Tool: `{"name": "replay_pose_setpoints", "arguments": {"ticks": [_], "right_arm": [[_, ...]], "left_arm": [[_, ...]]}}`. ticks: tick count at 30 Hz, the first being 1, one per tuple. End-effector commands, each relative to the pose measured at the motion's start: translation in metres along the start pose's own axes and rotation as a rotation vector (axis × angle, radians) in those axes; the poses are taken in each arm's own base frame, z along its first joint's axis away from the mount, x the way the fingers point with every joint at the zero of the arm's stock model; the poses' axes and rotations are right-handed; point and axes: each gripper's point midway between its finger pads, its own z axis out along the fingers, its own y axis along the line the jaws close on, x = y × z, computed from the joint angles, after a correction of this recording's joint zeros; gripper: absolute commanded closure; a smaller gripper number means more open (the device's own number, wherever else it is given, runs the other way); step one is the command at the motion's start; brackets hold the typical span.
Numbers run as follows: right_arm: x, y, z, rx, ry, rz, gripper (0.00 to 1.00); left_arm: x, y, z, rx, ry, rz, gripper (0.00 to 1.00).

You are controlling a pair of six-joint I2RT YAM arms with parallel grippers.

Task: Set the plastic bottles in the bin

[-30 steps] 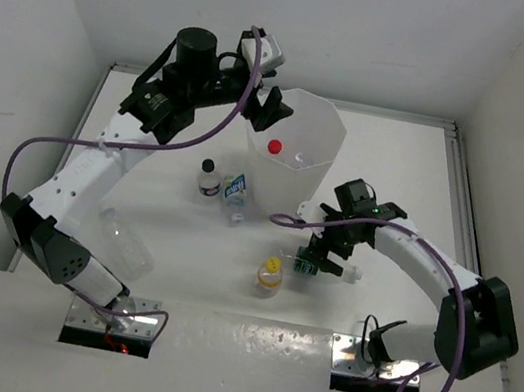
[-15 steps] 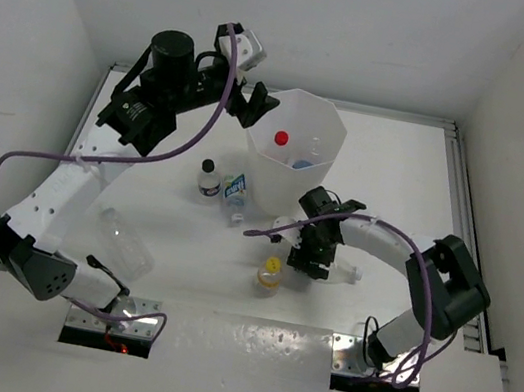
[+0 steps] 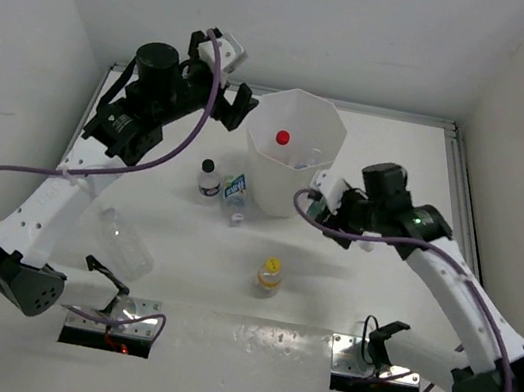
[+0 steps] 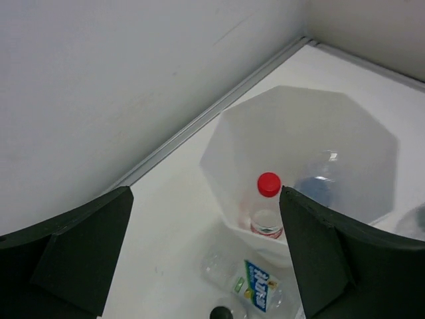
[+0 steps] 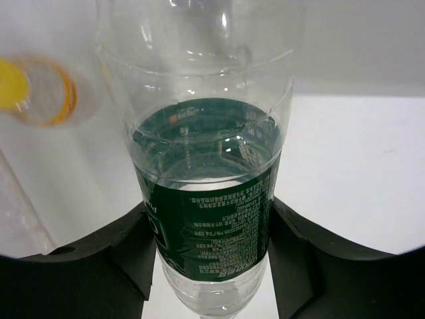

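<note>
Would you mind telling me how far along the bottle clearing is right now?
Done: a red-capped bottle stands in the bin. In hand: the right gripper holds a green-labelled bottle beside it. Left: four bottles on the table, black-capped, blue-labelled, yellow-capped and plain.

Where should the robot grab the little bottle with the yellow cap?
The yellow-cap bottle stands upright with nothing close beside it, so probably grip its round body just under the cap, coming down from above, one finger each side.
</note>
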Motion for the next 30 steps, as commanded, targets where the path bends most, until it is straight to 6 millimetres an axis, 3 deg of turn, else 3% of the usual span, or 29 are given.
{"name": "replay_pose_setpoints", "arguments": {"ticks": [1, 2, 3, 4, 5, 6, 7, 9, 10, 11, 12, 13, 14, 15, 16, 17, 19, 20, 22, 24, 30], "right_arm": [[-0.067, -0.012, -0.059, 0.064, -0.249, 0.015, 0.67], [-0.081, -0.013, -0.068, 0.065, -0.299, 0.035, 0.73], [-0.098, -0.020, -0.077, 0.089, -0.359, 0.071, 0.90], [-0.129, -0.036, -0.101, 0.156, -0.461, 0.052, 0.93], [-0.141, -0.043, -0.108, 0.167, -0.502, 0.099, 0.95], [-0.170, -0.058, -0.137, 0.229, -0.604, 0.116, 0.96], [-0.185, -0.071, -0.136, 0.245, -0.639, 0.131, 0.97], [-0.215, -0.084, -0.162, 0.273, -0.751, 0.189, 0.97], [-0.232, -0.094, -0.174, 0.296, -0.809, 0.179, 0.97], [-0.239, -0.102, -0.176, 0.302, -0.836, 0.207, 0.97], [-0.249, -0.109, -0.184, 0.322, -0.887, 0.216, 0.97], [-0.259, -0.121, -0.189, 0.367, -0.932, 0.203, 0.97], [-0.264, -0.127, -0.183, 0.347, -0.953, 0.271, 0.97], [-0.267, -0.143, -0.182, 0.382, -0.980, 0.291, 0.97], [-0.274, -0.151, -0.190, 0.406, -1.028, 0.288, 0.96], [-0.279, -0.165, -0.179, 0.391, -1.055, 0.345, 0.96], [-0.282, -0.176, -0.180, 0.400, -1.095, 0.362, 0.96], [-0.279, -0.187, -0.161, 0.387, -1.086, 0.406, 0.94], [-0.273, -0.197, -0.150, 0.403, -1.079, 0.435, 0.92], [-0.260, -0.203, -0.123, 0.409, -1.040, 0.470, 0.88], [-0.216, -0.219, -0.086, 0.455, -0.965, 0.523, 0.81]], "left_arm": [[0.008, 0.051, -0.026, -0.262, 0.044, -0.071, 0.01], [0.033, 0.058, -0.026, -0.306, 0.125, -0.118, 0.01], [0.043, 0.071, -0.030, -0.371, 0.169, -0.144, 0.01], [0.069, 0.088, -0.028, -0.421, 0.246, -0.186, 0.02], [0.092, 0.091, -0.032, -0.436, 0.334, -0.233, 0.03], [0.106, 0.103, -0.037, -0.481, 0.371, -0.302, 0.03], [0.121, 0.102, -0.037, -0.476, 0.416, -0.336, 0.05], [0.146, 0.098, -0.037, -0.446, 0.481, -0.394, 0.02], [0.164, 0.086, -0.040, -0.377, 0.511, -0.437, 0.00], [0.171, 0.077, -0.043, -0.324, 0.511, -0.436, 0.00], [0.158, 0.073, -0.050, -0.274, 0.450, -0.369, 0.00], [0.178, 0.052, -0.054, -0.178, 0.463, -0.371, 0.00], [0.178, 0.048, -0.060, -0.159, 0.437, -0.348, 0.00], [0.157, 0.045, -0.066, -0.152, 0.340, -0.294, 0.00], [0.173, 0.037, -0.072, -0.135, 0.346, -0.296, 0.00], [0.171, 0.033, -0.075, -0.125, 0.322, -0.287, 0.00], [0.162, 0.026, -0.084, -0.098, 0.270, -0.239, 0.00], [0.169, 0.021, -0.085, -0.081, 0.271, -0.233, 0.00], [0.170, 0.014, -0.089, -0.058, 0.259, -0.206, 0.00], [0.182, 0.010, -0.094, -0.052, 0.275, -0.210, 0.00], [0.213, -0.010, -0.091, 0.030, 0.325, -0.241, 0.00]]}}
